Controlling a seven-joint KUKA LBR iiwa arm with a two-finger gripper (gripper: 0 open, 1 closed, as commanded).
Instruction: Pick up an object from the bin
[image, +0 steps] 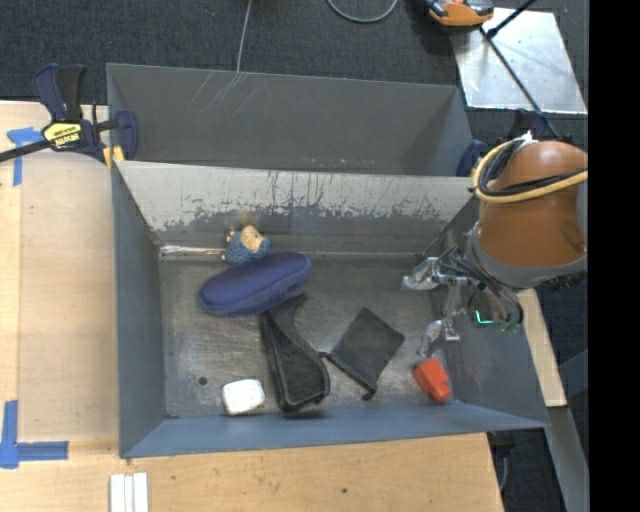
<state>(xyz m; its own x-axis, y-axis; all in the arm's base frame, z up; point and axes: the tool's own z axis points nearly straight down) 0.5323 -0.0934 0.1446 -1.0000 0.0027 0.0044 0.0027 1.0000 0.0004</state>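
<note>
Count: 7 loose items in 1 grey metal bin (135, 300), 1 of each kind, spread out, no heap.

- 1 red block (432, 380): small, front-right corner of the floor, near the right wall.
- 1 dark square pad (367, 345): just left of the red block, apart from it, lying corner-on.
- 1 black long item (293, 365): centre-front, runs back to front; kind can't tell.
- 1 white lump (243, 396): at the front, just left of the black long item's near end, approx. touching it.
- 1 blue oval soft item (255, 283): centre-left, the biggest thing in there. The black long item's far end meets its front edge.
- 1 small figure (246, 242): blue w/ a tan top, just behind the blue oval soft item, at the foot of the back wall.
- 1 thin pale rod (190, 252): lies along the foot of the back wall, left of the small figure.

Arm: 1, w/ an orange cover (530, 215), in from the right over the rim. Claw (430, 310) has its fingers spread wide w/ nothing btwn them, one toward the back and one toward the front. It hangs over the right part of the floor. The front finger sits just above the red block in view; contact can't tell. The red block is the nearest item and is not enclosed by the fingers.
</note>
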